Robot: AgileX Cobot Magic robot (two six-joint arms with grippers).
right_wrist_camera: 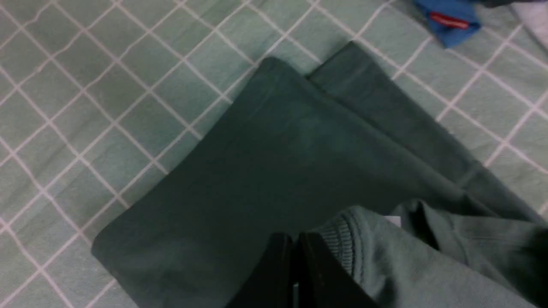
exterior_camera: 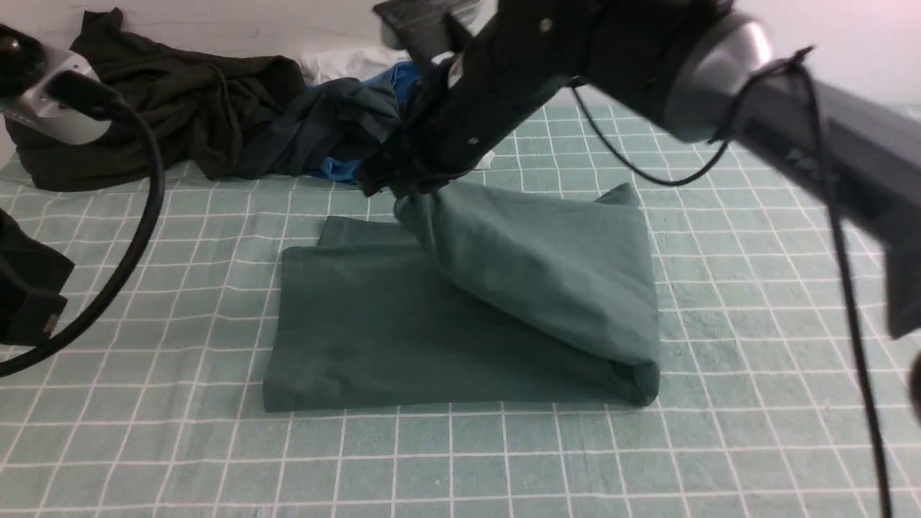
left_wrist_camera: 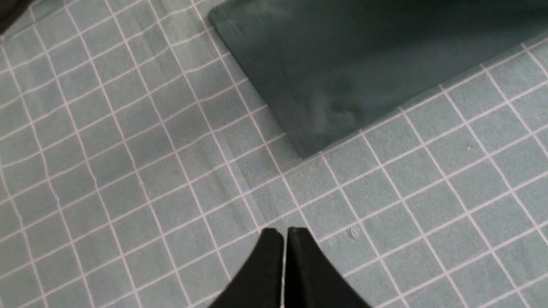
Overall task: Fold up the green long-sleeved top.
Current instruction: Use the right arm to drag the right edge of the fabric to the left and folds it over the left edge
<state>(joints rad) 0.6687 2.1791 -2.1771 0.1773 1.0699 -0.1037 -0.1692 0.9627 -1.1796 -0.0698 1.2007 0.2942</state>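
Note:
The green long-sleeved top (exterior_camera: 388, 338) lies folded into a rectangle on the checked mat (exterior_camera: 460, 460). Its right half (exterior_camera: 547, 273) is lifted into a slanting flap that rises to my right gripper (exterior_camera: 404, 188). In the right wrist view that gripper (right_wrist_camera: 295, 237) is shut, with the ribbed neck (right_wrist_camera: 342, 239) bunched against one finger and the flat layers of the top (right_wrist_camera: 278, 162) below. My left gripper (left_wrist_camera: 284, 233) is shut with nothing in it. It hangs over bare mat, short of a near corner of the top (left_wrist_camera: 342, 77).
A very dark olive-black garment (exterior_camera: 165, 108) and a dark grey-and-blue garment (exterior_camera: 338, 122) are heaped at the back of the mat, with white cloth (exterior_camera: 345, 61) behind. The left arm's cable (exterior_camera: 137, 237) hangs at the left, beside a dark cloth (exterior_camera: 25, 288).

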